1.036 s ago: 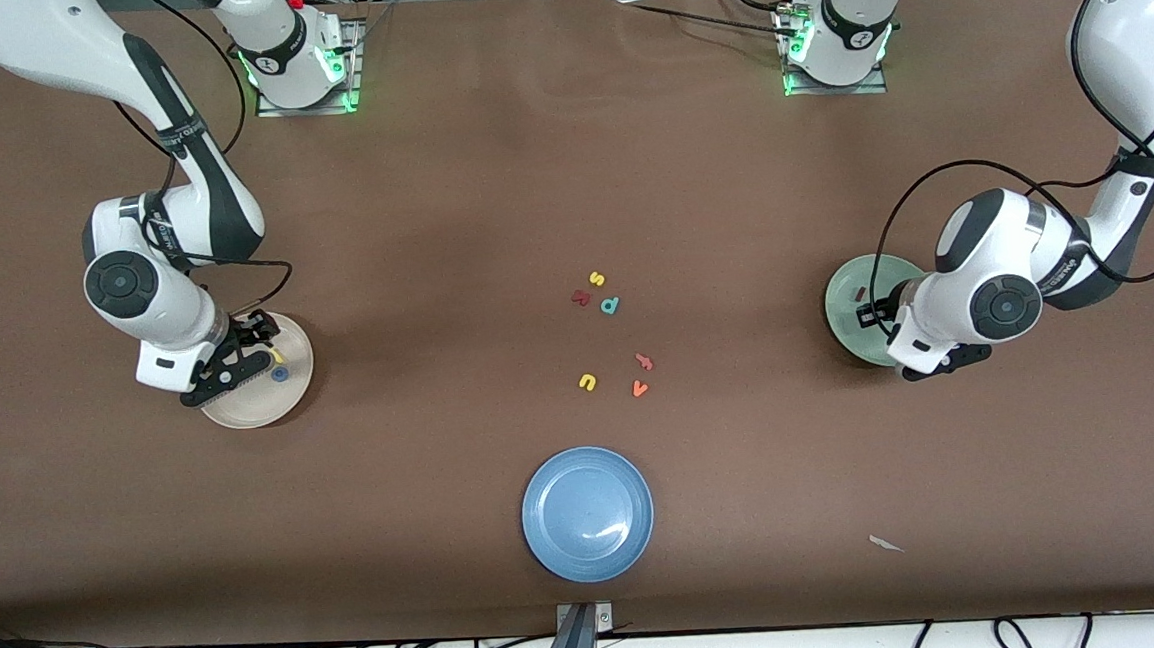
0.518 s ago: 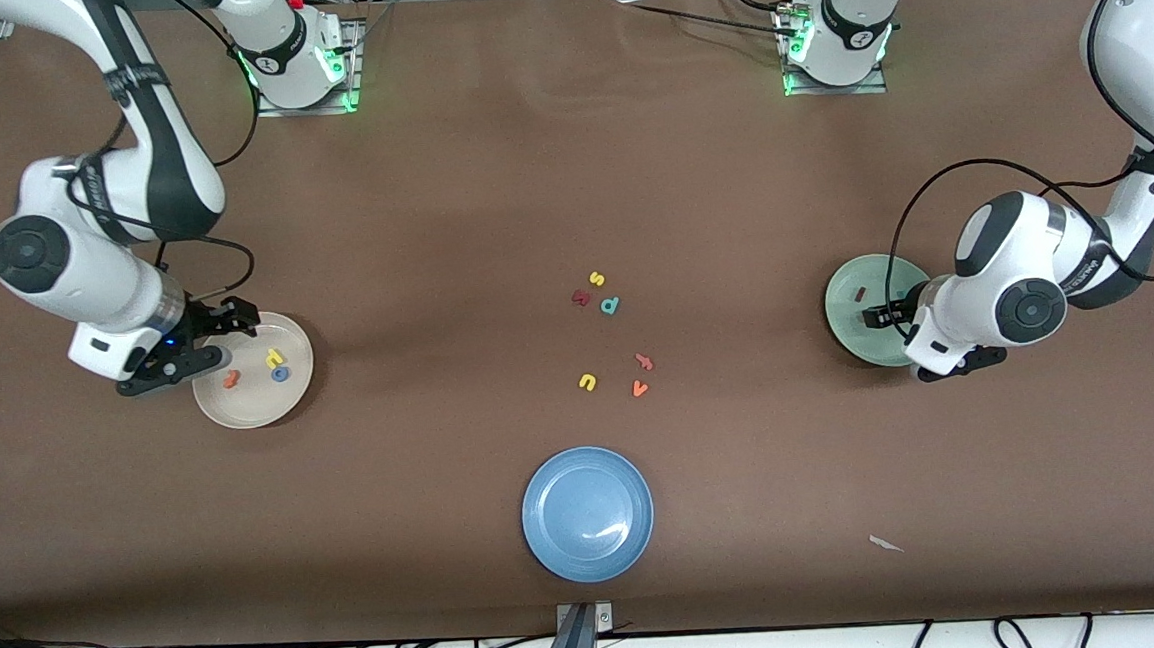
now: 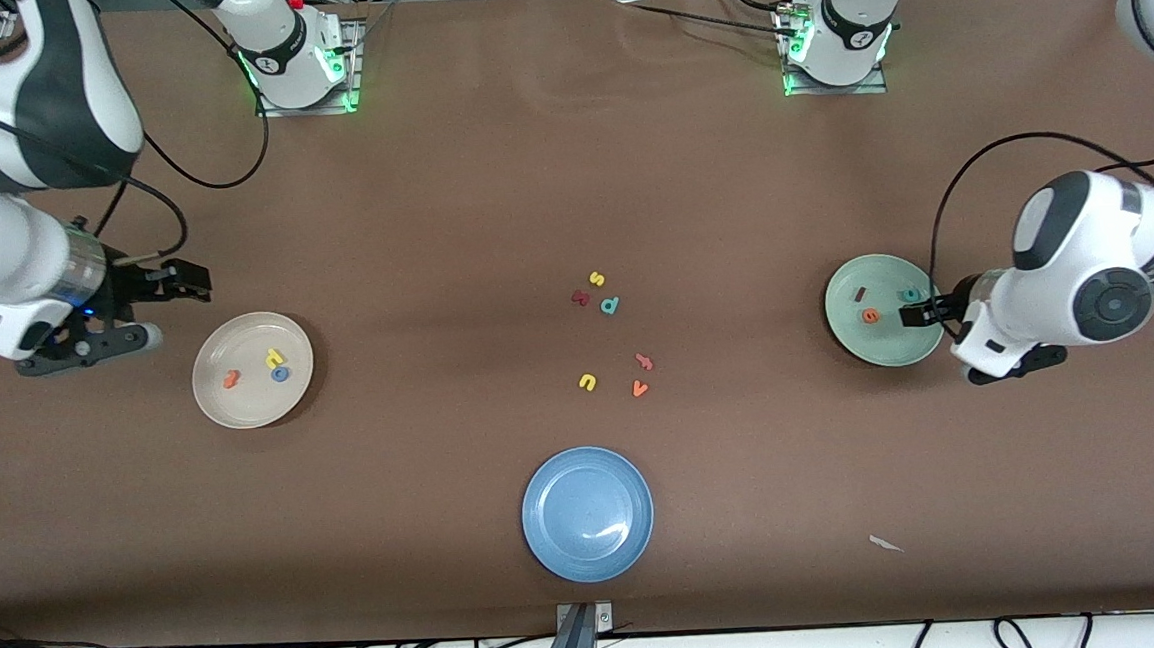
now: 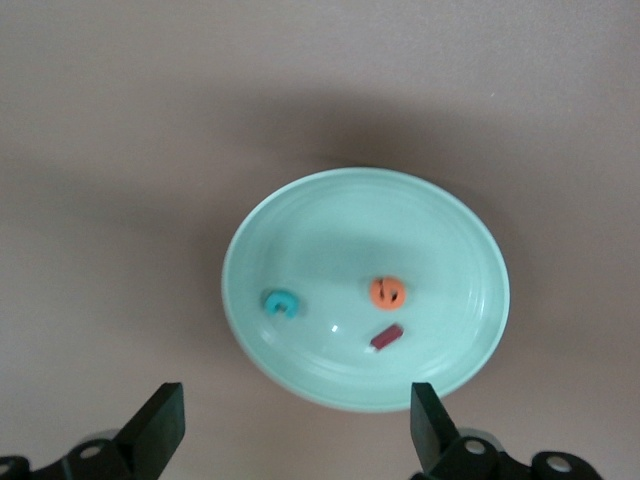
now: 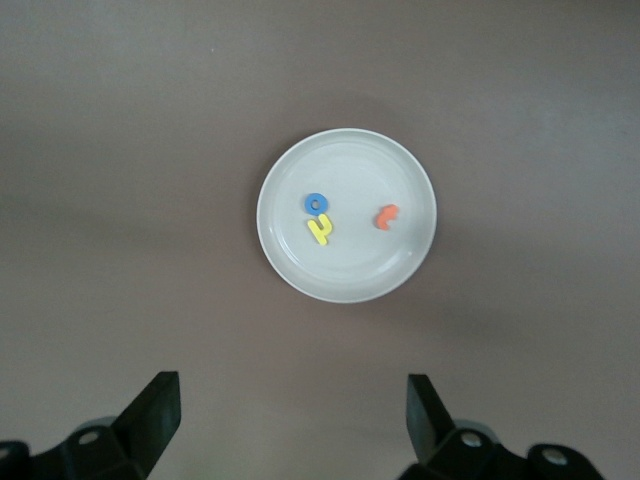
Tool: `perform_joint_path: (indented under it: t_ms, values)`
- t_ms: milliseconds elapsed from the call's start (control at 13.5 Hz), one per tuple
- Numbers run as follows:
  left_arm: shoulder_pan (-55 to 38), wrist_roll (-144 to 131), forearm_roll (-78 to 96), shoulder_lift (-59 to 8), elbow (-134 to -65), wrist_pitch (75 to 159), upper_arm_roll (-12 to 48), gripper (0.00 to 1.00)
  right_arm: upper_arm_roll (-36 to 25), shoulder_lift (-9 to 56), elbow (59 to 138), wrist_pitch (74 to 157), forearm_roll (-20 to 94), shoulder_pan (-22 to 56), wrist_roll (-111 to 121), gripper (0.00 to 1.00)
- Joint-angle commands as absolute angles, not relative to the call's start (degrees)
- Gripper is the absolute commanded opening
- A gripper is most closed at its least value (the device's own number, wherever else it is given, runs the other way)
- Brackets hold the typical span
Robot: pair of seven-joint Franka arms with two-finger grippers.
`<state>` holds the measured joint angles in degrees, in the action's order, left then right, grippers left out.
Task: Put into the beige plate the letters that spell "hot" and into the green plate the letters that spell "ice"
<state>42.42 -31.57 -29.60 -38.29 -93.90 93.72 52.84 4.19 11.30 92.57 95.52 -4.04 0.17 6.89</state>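
The beige plate (image 3: 251,404) holds the yellow h (image 3: 274,359), blue o (image 3: 281,374) and orange t (image 3: 231,379). My right gripper (image 3: 175,310) hangs open and empty over the bare table beside this plate, toward the right arm's end. In the right wrist view the plate (image 5: 346,160) lies ahead of the open gripper (image 5: 292,415). The green plate (image 3: 889,345) holds the dark red i (image 3: 861,295), teal c (image 3: 910,295) and orange e (image 3: 870,315). My left gripper (image 3: 944,346) is open and empty over that plate's edge (image 4: 300,215), as the left wrist view also shows (image 4: 297,425).
A blue plate (image 3: 588,514) sits near the front camera. Mid-table lie loose letters: yellow s (image 3: 596,279), dark red k (image 3: 580,298), teal p (image 3: 610,306), yellow u (image 3: 588,382), orange v (image 3: 640,388) and another orange letter (image 3: 643,362). A paper scrap (image 3: 886,544) lies toward the left arm's end.
Both grippers rose and drew back off their plates toward the table ends. The left gripper opened. The t now shows in the beige plate, the e and c in the green one.
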Motion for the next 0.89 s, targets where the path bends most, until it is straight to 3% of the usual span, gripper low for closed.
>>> perform_joint_path:
  t_ms: [0,148,814]
  values:
    - [42.7,-29.3,-28.0,-37.5,-89.1,87.9,54.8,0.99,-1.7,9.5,89.9,91.6,-0.5,3.1,6.9,1.0]
    - [42.9,-29.3,-28.0,-37.5,-86.8,87.1,55.2,0.99,-4.0,8.6,88.8,91.1,1.8,3.3,7.5,1.0]
    - [42.0,-20.3,-25.5,-37.5,-75.3,75.7,55.3,0.99,-2.4,8.9,83.0,85.3,1.1,3.5,6.7,1.0]
